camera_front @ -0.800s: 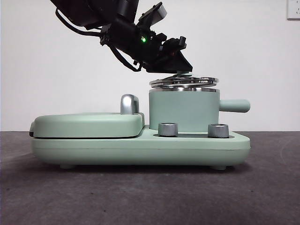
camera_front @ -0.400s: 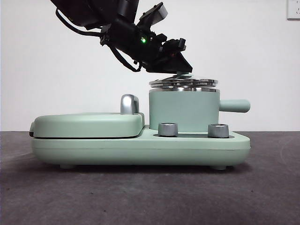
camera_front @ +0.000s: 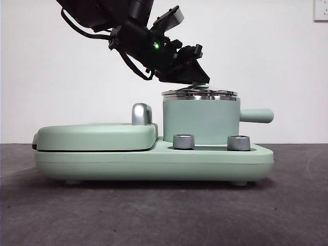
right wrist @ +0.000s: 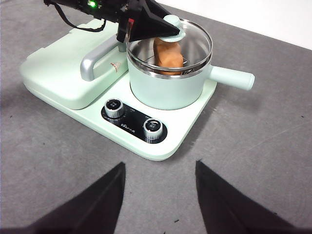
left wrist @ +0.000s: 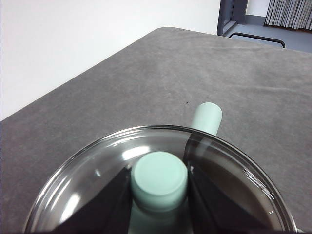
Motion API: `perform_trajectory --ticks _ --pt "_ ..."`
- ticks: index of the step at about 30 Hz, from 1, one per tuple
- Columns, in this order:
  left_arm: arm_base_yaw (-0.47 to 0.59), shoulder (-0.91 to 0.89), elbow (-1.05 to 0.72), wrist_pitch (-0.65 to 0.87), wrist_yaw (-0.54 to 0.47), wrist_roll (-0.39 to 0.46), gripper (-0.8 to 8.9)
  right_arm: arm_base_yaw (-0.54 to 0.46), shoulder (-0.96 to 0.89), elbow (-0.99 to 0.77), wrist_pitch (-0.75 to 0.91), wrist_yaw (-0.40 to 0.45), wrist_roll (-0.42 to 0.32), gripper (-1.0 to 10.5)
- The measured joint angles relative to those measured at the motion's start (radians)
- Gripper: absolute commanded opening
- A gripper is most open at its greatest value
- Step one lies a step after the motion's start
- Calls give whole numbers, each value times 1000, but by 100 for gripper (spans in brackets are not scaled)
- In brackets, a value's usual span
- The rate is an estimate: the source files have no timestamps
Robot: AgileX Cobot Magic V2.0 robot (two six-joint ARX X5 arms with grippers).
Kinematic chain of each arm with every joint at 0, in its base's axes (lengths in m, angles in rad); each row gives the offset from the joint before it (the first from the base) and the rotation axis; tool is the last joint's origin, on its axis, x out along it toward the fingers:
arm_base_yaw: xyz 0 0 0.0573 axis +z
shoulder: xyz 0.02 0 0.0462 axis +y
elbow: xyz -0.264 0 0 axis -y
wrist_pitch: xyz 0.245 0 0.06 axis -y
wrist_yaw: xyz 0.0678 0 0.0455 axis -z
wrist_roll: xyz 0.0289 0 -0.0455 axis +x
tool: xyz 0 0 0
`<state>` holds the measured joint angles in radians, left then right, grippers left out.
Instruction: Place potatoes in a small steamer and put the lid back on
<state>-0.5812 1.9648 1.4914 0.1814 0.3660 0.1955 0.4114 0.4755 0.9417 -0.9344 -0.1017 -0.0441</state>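
Observation:
The small steamer (camera_front: 200, 120), a mint-green pot with a stubby side handle (left wrist: 207, 117), stands on the right half of the cooker base. An orange-brown potato (right wrist: 168, 53) shows inside it through the glass lid (right wrist: 195, 41). In the front view the lid (camera_front: 200, 94) lies level on the steel rim. My left gripper (camera_front: 197, 78) reaches down from the upper left. Its jaws are shut on the lid's green knob (left wrist: 160, 178). Well in front of the cooker, above the table, my right gripper (right wrist: 160, 168) is open and holds nothing.
The mint-green griddle cover (camera_front: 97, 136) with its chrome handle (camera_front: 141, 114) fills the left half of the base (camera_front: 154, 164). Two steel dials (camera_front: 184, 141) sit on the base in front of the pot. Dark grey table surface (right wrist: 253, 146) lies all around.
The lid, tilted and slightly above the rim before, has come down and now lies flat on the steamer. The left gripper lowered with it.

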Motion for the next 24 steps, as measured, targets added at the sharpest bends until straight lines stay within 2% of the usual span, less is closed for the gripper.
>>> perform_trajectory --ticks 19,21,24 --pt "-12 0 7 -40 0 -1 17 0 0 0 -23 0 0 223" --pt "-12 0 7 -39 0 -1 59 0 0 0 -23 0 0 223" --pt "-12 0 7 -39 0 -1 227 0 0 0 -23 0 0 223"
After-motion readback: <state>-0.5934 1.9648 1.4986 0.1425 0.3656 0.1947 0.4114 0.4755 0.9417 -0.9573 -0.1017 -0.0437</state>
